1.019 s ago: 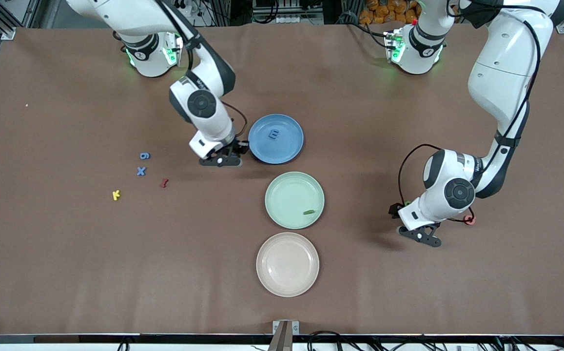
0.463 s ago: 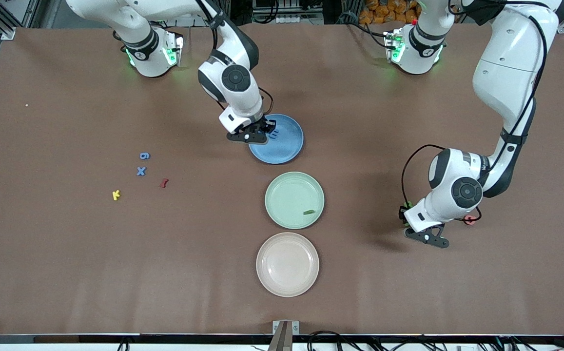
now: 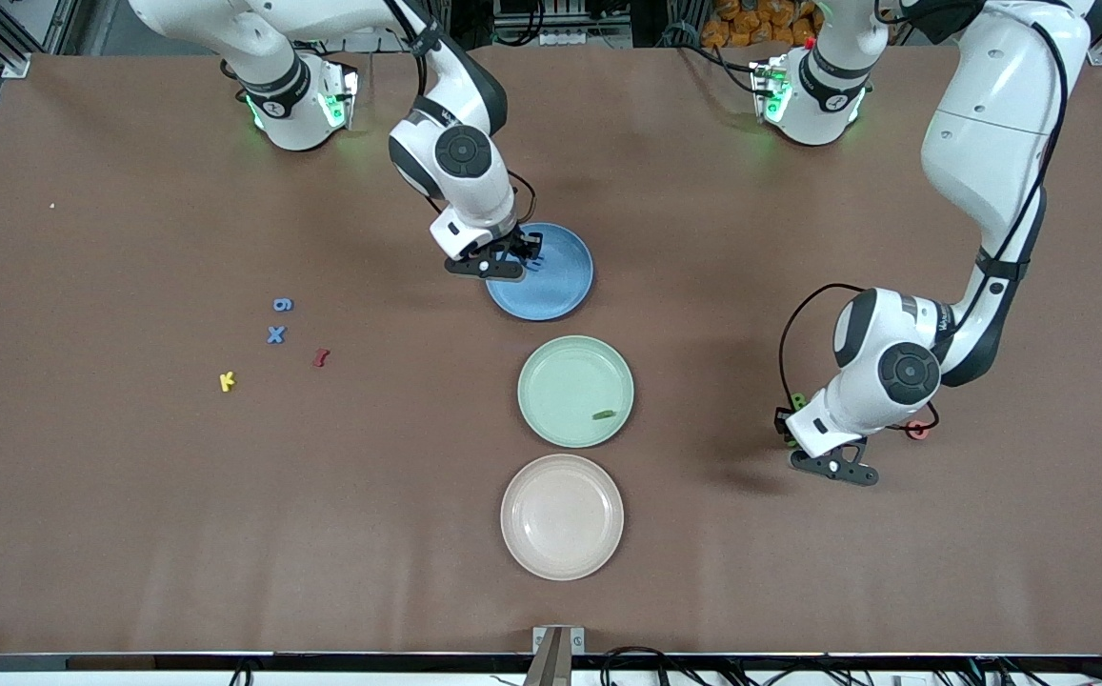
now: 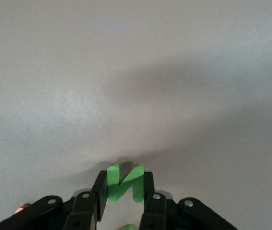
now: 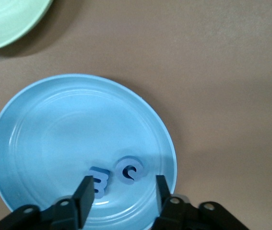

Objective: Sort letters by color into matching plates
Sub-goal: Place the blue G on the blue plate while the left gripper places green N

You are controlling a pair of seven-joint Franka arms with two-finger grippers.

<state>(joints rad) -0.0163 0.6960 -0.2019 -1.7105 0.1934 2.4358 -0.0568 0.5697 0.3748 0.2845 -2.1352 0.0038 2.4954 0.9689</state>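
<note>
My right gripper (image 3: 522, 252) hangs open over the blue plate (image 3: 555, 291), at the edge nearest the right arm's base. In the right wrist view the gripper (image 5: 121, 189) is empty, and two blue letters (image 5: 99, 181) (image 5: 130, 170) lie in the blue plate (image 5: 54, 134) below it. My left gripper (image 3: 789, 427) is low over the table at the left arm's end, shut on a green letter (image 4: 124, 184). The mint green plate (image 3: 551, 367) holds one green letter (image 3: 604, 414). The beige plate (image 3: 562, 562) is empty.
A blue 9 (image 3: 282, 305), a blue X (image 3: 275, 334), a dark red letter (image 3: 321, 357) and a yellow K (image 3: 227, 381) lie toward the right arm's end. A pink letter (image 3: 916, 431) lies beside the left arm's wrist.
My right gripper has moved from beside the blue plate to over it, and a second blue letter now lies in the plate. My left gripper has barely shifted.
</note>
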